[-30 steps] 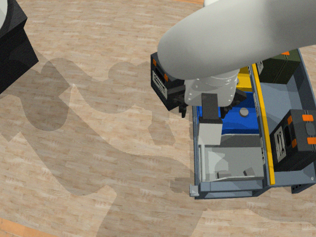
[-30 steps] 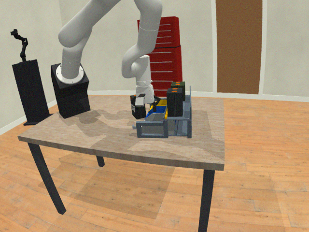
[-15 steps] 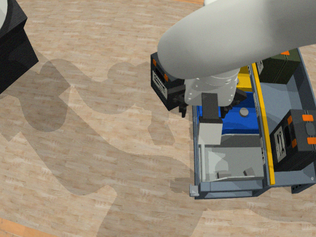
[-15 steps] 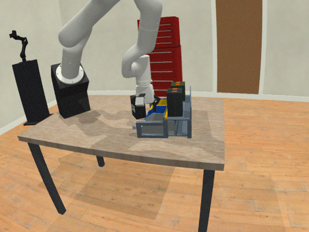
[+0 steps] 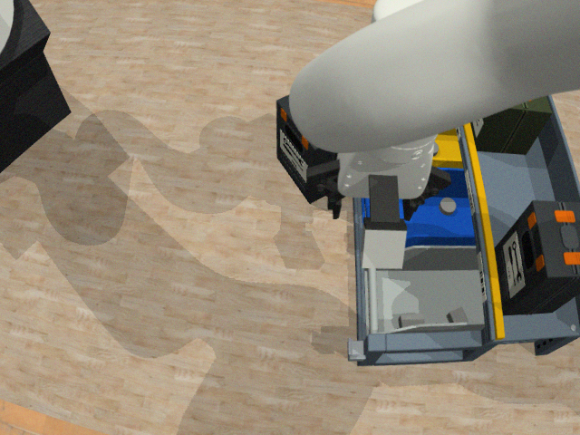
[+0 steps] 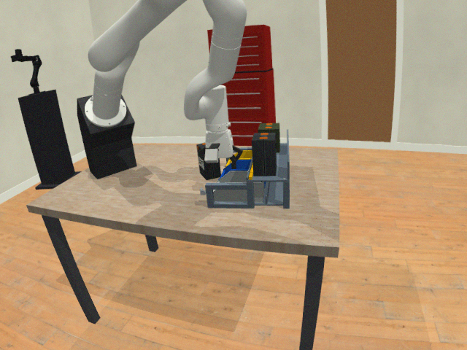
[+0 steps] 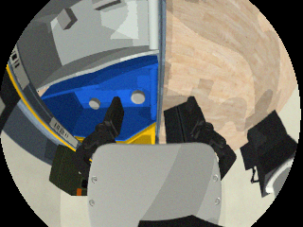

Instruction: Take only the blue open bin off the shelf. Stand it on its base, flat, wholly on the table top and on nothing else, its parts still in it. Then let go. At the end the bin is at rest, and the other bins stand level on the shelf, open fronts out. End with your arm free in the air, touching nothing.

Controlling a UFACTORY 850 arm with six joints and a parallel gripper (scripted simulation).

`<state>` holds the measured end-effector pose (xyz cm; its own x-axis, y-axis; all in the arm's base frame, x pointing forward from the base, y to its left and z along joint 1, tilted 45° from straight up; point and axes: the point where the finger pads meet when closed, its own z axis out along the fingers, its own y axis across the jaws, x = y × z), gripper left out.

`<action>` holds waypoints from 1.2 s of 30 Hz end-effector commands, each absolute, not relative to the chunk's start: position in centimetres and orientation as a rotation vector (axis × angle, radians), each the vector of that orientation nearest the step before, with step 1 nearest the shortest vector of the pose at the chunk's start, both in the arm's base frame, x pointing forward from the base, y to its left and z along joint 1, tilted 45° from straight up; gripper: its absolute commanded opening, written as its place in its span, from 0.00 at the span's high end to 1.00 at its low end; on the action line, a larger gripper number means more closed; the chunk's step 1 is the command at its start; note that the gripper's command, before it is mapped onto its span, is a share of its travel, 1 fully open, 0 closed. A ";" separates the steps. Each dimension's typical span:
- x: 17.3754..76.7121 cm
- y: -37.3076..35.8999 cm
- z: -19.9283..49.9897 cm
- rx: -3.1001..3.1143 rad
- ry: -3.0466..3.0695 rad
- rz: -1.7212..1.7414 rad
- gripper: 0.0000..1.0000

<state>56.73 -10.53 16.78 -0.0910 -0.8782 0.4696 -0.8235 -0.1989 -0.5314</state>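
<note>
So the black two-fingered end effector is wide open with nothing in it, fingers straddling the front edge line of the blue open plastic bin, which is in the blue-grey metal shelf between the grey open bin and the yellow open bin. Main risk imo: a sloppy descent could clip the yellow one, and a weak front-lip grip could tip the parts out.
</note>
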 end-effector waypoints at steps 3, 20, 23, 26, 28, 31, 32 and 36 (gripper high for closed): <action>56.8 -10.6 16.7 -2.067 1.940 -1.175 0.00; 57.4 -11.0 16.0 -2.067 1.940 -1.175 0.00; 57.4 -11.0 16.0 -2.067 1.940 -1.175 0.00; 57.5 -11.0 16.0 -2.066 1.947 -1.187 0.00; 57.6 -11.1 15.8 -2.067 1.943 -1.181 0.00; 57.7 -11.3 15.6 -2.067 1.940 -1.175 0.00; 57.7 -11.3 15.6 -2.067 1.940 -1.175 0.00; 57.7 -11.3 15.6 -2.067 1.940 -1.175 0.00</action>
